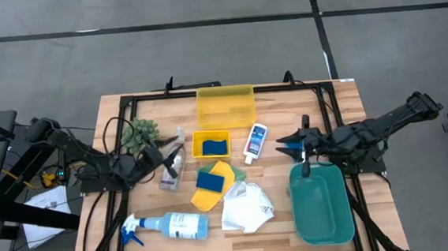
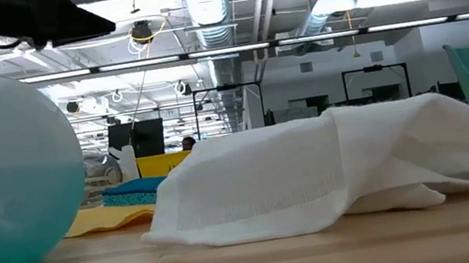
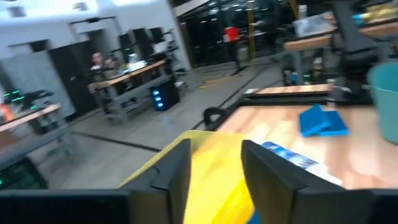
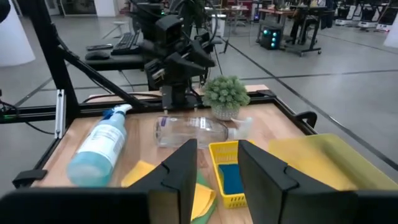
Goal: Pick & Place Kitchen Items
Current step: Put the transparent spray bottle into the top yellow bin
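Both claws part-open, empty — left gripper (image 1: 169, 155) above clear bottle (image 1: 169, 170), right gripper (image 1: 289, 146) over a blue item.

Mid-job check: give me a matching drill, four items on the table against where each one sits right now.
Items:
1. blue-white spray bottle
2. small white bottle
3. white cloth
4. clear spray bottle

Places:
A. lying beside the green plant, under the left gripper
B. between the small yellow tray and the right gripper
C. lying along the near left edge of the table
D. crumpled just left of the teal bin

Pairs: 1-C, 2-B, 3-D, 4-A
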`<control>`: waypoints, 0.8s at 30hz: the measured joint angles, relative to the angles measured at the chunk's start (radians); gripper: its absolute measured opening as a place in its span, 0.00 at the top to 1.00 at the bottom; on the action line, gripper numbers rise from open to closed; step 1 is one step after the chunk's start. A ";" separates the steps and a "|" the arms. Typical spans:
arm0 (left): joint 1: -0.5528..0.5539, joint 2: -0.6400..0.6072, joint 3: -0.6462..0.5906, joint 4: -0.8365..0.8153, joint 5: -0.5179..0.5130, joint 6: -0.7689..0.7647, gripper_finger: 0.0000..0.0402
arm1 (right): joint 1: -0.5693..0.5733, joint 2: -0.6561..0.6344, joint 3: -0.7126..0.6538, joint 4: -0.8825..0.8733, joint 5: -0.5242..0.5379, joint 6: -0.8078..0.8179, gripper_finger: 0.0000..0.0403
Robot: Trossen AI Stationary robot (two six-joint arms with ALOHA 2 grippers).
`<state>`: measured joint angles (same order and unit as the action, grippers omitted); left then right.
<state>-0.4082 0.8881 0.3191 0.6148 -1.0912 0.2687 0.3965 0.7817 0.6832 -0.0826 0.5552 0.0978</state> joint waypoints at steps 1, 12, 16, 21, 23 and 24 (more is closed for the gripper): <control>0.017 0.005 0.010 0.001 0.000 -0.011 0.59 | 0.000 -0.009 0.000 -0.007 0.000 0.000 0.73; 0.176 0.180 0.339 -0.599 0.033 -0.398 0.28 | 0.002 -0.059 0.000 -0.023 0.000 -0.019 0.73; 0.324 0.297 0.526 -0.963 0.237 -0.662 0.26 | 0.001 -0.058 0.001 -0.028 0.000 -0.019 0.73; 0.496 0.432 0.647 -1.244 0.338 -0.829 0.30 | 0.001 -0.058 0.001 -0.045 0.000 -0.019 0.73; 0.544 0.464 0.650 -1.254 0.385 -0.832 0.32 | 0.001 -0.059 0.001 -0.048 0.000 -0.019 0.73; 0.566 0.476 0.650 -1.254 0.413 -0.831 0.33 | 0.001 -0.059 0.001 -0.049 0.000 -0.019 0.73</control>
<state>0.1575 1.3644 0.9695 -0.6389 -0.6782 -0.5627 0.3977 0.7231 0.6838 -0.1316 0.5552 0.0784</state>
